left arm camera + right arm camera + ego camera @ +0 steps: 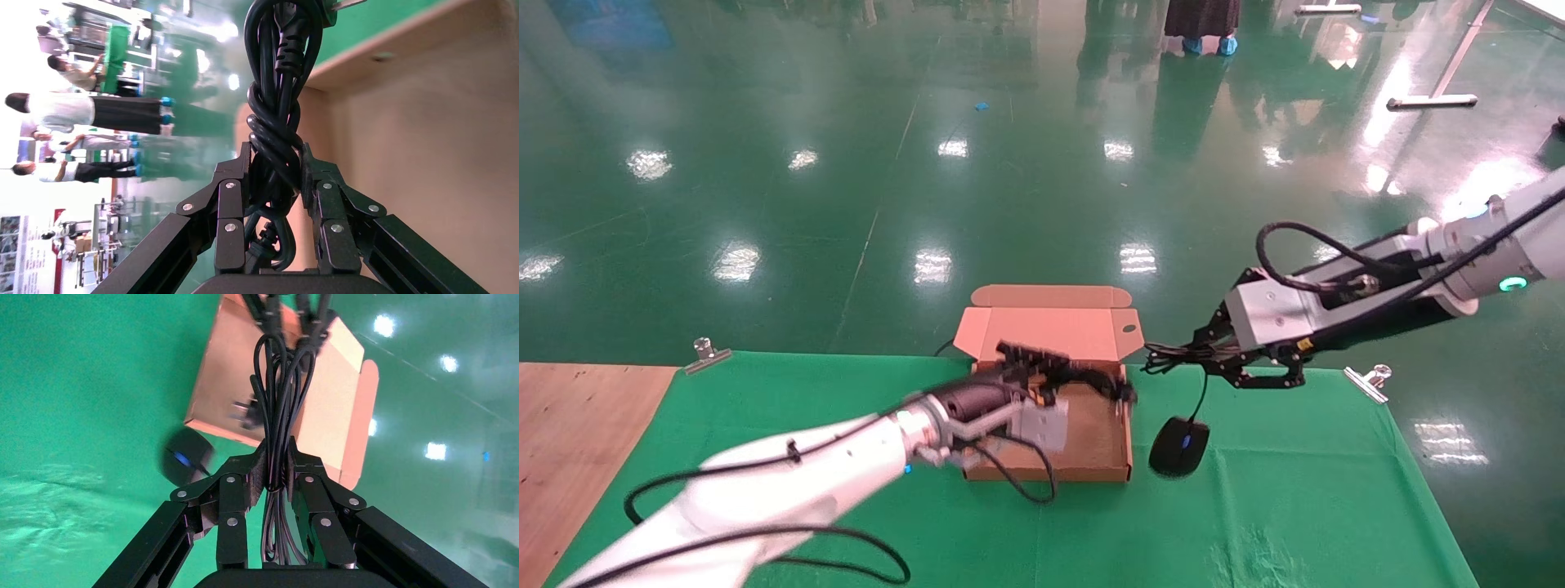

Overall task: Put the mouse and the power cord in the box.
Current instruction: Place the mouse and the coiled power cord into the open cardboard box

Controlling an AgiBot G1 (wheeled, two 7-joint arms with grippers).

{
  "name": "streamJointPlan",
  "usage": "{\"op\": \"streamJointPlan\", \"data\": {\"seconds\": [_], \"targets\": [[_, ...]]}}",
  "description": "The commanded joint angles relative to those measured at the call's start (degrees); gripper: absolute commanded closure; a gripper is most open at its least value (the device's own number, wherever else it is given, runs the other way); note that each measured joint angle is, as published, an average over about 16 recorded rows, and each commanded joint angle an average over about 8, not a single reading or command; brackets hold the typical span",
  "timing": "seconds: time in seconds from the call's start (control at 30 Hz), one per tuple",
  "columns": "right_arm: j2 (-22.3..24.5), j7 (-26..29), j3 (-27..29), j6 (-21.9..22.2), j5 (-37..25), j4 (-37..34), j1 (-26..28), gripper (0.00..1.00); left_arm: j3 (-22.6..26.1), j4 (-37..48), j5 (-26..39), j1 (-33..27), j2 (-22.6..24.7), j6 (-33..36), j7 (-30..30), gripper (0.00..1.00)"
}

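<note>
The brown box [1050, 472] lies open on the green cloth, its lid [1050, 327] folded back. My left gripper [1050, 365] is over the box's inside, shut on the thick black power cord [1101, 379]; the twisted cord [276, 92] fills the jaws of the left gripper [275, 153]. My right gripper [1201, 349] hangs just right of the box's far corner, shut on the bundled thin mouse cable [278, 398]. The black mouse [1179, 445] with its blue light dangles from that cable beside the box's right wall; I cannot tell whether it touches the cloth. In the right wrist view the mouse [186, 459] and box [330, 386] lie beyond the right gripper [276, 450].
Green cloth [1295, 506] covers the table, held by metal clips [707, 353] [1369, 380] at the far edge. Bare wood [568, 433] shows at the left. Shiny green floor lies beyond.
</note>
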Motion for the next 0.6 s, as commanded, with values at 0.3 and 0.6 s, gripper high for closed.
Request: {"op": "streamJointPlan", "data": {"seconds": [0.3,0.6], "targets": [[1.31,-0.74,0.19,0.68,0.27,0.07,-1.57,1.0,14.18,-0.51,-2.65,0.31,0.02,-7.69,-6.52,0.33],[1.41,-1.05,0.35,1.02,0.48,0.2,-2.77,1.0,21.57,-0.98,-6.18,-1.1,-0.13,-10.86,-9.11,0.0]]}}
